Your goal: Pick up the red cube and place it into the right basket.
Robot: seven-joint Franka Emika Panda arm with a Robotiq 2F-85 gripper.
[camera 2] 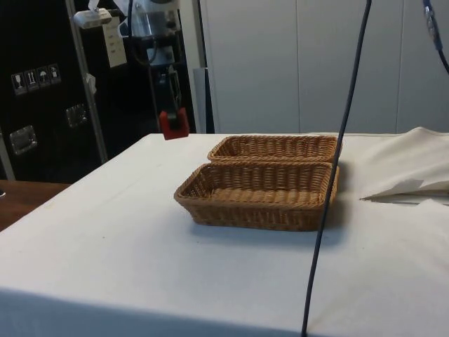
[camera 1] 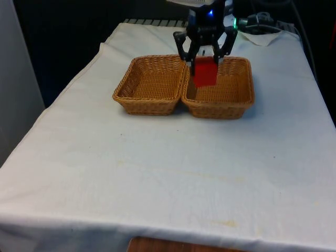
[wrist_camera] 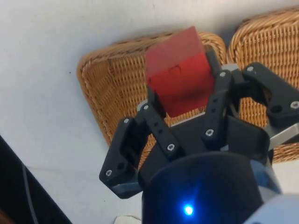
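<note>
My gripper (camera 1: 206,62) is shut on the red cube (camera 1: 205,72) and holds it in the air. In the front view the cube hangs over the left part of the right wicker basket (camera 1: 239,100). The left wicker basket (camera 1: 149,102) stands touching it and holds nothing. From the side, the gripper (camera 2: 172,116) and cube (camera 2: 173,125) are well above the table, towards the end of the two baskets (camera 2: 259,203) away from the robot. The wrist view has the cube (wrist_camera: 180,77) between the fingers (wrist_camera: 156,119), tilted, with a basket (wrist_camera: 105,93) beneath it.
White cloth (camera 1: 168,173) covers the table, with broad bare room in front of the baskets. A rumpled fold of cloth (camera 1: 262,37) lies at the far right beside the robot. A dark cable (camera 2: 337,182) hangs across the side view.
</note>
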